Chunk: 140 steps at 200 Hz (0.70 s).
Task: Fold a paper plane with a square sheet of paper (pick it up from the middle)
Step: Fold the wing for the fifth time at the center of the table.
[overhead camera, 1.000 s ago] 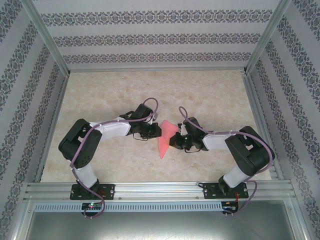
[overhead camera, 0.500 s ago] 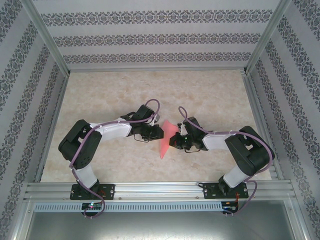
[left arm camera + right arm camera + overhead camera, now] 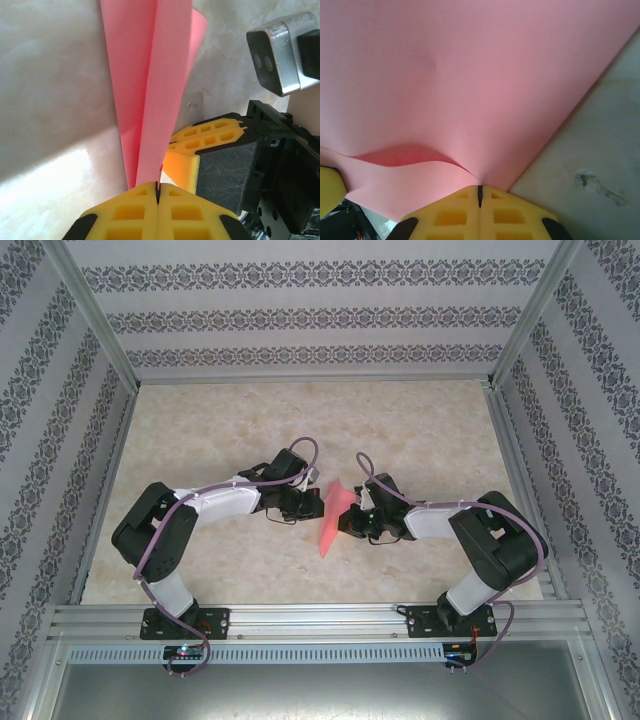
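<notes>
Pink-red paper, folded into a slim paper plane (image 3: pixel 328 523), sits at the middle of the marbled table (image 3: pixel 220 430) in the top view, with its narrow end toward 6 o'clock. The left gripper (image 3: pixel 313 506) is at its 9 o'clock and the right gripper (image 3: pixel 349 520) at its 3 o'clock. From that height the jaws themselves cannot be made out.

The wrist views show them. In the left wrist view the yellow pads (image 3: pixel 130 215) are clenched together at 6 o'clock with the paper's layers caught in their seam. Two long folded panels run up to 12 o'clock. The other arm's yellow fingers (image 3: pixel 215 135) and its wrist camera (image 3: pixel 280 55) are at 3 o'clock.

In the right wrist view, the pads (image 3: pixel 505 217) are likewise pressed shut on the paper's edge. A broad pink face is visible with one loose layer curling at 8 o'clock, and bare table lies at 4 o'clock.

A second ago the paper spread wider at its 12 o'clock end, with a flap toward the right gripper. Now it looks narrower. The left arm's elbow has shifted slightly toward 9 o'clock.
</notes>
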Motion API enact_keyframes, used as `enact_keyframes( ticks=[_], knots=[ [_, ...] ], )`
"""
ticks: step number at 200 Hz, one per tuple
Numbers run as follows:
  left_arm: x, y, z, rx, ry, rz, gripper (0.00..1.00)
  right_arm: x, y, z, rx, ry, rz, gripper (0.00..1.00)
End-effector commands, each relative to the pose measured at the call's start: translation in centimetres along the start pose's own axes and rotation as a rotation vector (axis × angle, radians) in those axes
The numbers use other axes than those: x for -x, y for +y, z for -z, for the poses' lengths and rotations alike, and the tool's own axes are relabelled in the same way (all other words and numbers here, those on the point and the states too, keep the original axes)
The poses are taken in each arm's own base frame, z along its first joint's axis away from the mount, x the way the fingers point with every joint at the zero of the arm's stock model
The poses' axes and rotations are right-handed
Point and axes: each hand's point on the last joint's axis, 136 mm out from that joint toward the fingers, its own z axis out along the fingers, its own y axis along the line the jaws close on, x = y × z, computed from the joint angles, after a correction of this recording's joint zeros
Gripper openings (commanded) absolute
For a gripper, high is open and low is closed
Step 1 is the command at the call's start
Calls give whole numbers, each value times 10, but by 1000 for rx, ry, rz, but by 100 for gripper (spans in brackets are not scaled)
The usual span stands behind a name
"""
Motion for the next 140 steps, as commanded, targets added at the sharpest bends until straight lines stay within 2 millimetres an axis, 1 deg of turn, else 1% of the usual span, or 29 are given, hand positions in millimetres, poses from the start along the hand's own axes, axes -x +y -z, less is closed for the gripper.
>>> enact_keyframes(
  ticks=[1,23,50,121,140],
  knots=[
    [-5,-6,0,14,17,-32,3,-5,-20,-5,-77,17,-21,4],
    [-2,-12,-6,-6,19,-35,1,-5,-20,-5,-77,17,-20,3],
    [2,-18,-13,-18,20,-33,1,-5,-21,-6,-77,17,-22,3],
    [11,-21,-31,-34,18,-12,1,-5,-21,-7,-57,4,-30,3],
    [10,-23,-36,-44,21,-9,1,-6,-22,-7,-53,1,-36,3]
  ],
)
